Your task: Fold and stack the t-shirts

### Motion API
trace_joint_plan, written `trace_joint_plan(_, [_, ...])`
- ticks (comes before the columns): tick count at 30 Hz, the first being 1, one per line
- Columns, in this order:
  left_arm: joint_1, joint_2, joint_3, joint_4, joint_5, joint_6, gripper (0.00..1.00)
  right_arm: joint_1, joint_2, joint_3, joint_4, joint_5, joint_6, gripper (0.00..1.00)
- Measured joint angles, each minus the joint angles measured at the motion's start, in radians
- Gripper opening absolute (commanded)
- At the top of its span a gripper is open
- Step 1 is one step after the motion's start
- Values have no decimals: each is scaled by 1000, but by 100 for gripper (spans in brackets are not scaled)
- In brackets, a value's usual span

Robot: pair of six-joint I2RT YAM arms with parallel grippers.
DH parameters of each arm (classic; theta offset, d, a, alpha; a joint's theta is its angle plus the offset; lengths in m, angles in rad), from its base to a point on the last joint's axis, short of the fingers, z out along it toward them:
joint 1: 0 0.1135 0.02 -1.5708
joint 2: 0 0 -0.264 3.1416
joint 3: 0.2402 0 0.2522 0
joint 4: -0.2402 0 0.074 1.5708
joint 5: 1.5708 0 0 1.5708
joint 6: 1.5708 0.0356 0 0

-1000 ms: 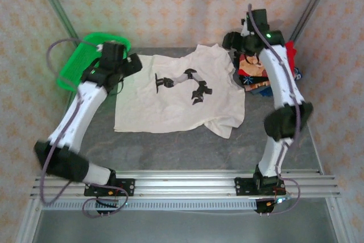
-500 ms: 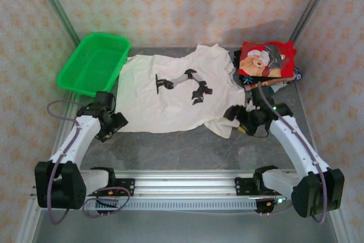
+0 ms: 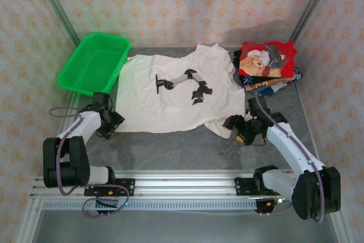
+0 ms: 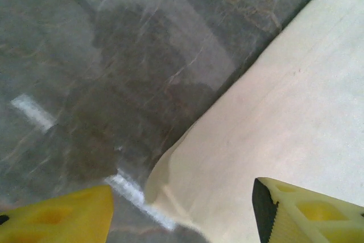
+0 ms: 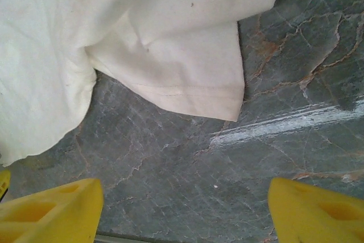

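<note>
change: both arms are back at the near edge of the large off-white short-sleeved cloth shirt (image 3: 176, 92). a second ago they reached over its far corners, the left by the green plastic mesh basket (image 3: 94, 64), the right by the folded stack of coloured shirts (image 3: 267, 78).
shirt: spread flat on the grey stone-patterned table (image 3: 187, 149), black marks up. same lie as half a second ago.
stack: far right, just beside the spread shirt, red teddy-bear shirt (image 3: 266, 61) on top.
meaning: spreading looks done. judgement: first fold comes next and is not yet begun, the arms setting up on the near edge.
left claw (image 3: 110, 123): jaws wide apart, holding nothing. at the shirt's near-left corner (image 4: 165, 174), which lies between the yellow fingers (image 4: 307, 214) in the left wrist view, curled a little off the table. cannot tell if a finger touches cloth.
right claw (image 3: 238, 128): jaws wide apart, holding nothing. near sleeve (image 5: 193, 78) lies ahead of the fingers in the right wrist view, with bare table between. apart, not touching.
risk: the left corner's curl may slip the pinch.
</note>
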Motion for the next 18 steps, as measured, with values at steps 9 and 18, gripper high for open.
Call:
trace_joint_plan(9, [20,67,-11,35,-2,-61,39,16,59,-81,92,-10,56,56])
trace_joint_plan(18, [21,96,14,-3,-18,-90,19,50,189,-124,247,-17,126,39])
